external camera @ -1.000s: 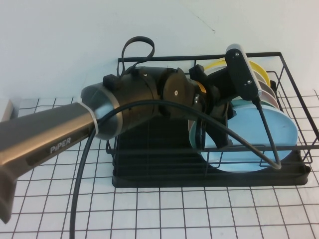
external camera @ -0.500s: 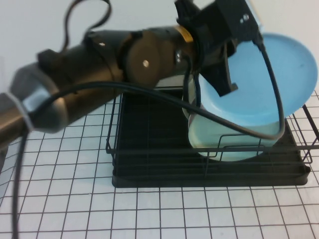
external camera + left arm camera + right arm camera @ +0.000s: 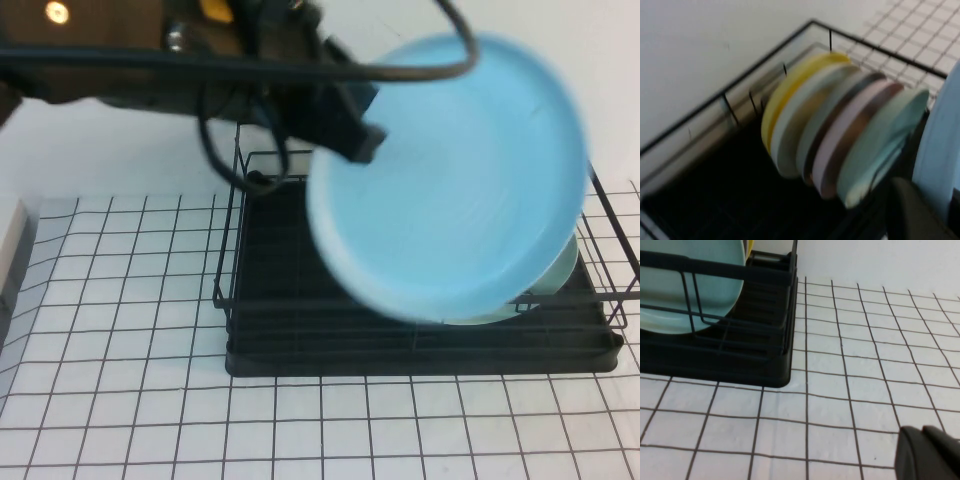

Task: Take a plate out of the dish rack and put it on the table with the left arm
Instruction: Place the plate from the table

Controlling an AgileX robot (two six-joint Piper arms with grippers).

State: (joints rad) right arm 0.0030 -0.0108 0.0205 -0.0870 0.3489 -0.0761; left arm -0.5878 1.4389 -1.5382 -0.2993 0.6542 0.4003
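Note:
The sky-blue plate (image 3: 450,180) hangs tilted in the air above the black wire dish rack (image 3: 420,362), clear of its slots. My left gripper (image 3: 345,125) is shut on the plate's upper left rim, and the left arm runs off the top left. In the left wrist view the plate (image 3: 940,145) shows only in part at the right edge, beside my left gripper. My right gripper (image 3: 932,455) is shut and empty, low over the gridded table (image 3: 865,365) beside the rack's corner (image 3: 765,365).
Several plates stay upright in the rack: yellow (image 3: 790,85), pale pink (image 3: 850,132) and mint-green (image 3: 880,142) among them. The mint-green plate (image 3: 558,282) shows just under the lifted one. Gridded table (image 3: 300,430) lies in front of the rack.
The left arm has lifted the sky-blue plate up and out of the rack, toward the left and nearer the camera. The plate has tipped from upright to slanted.

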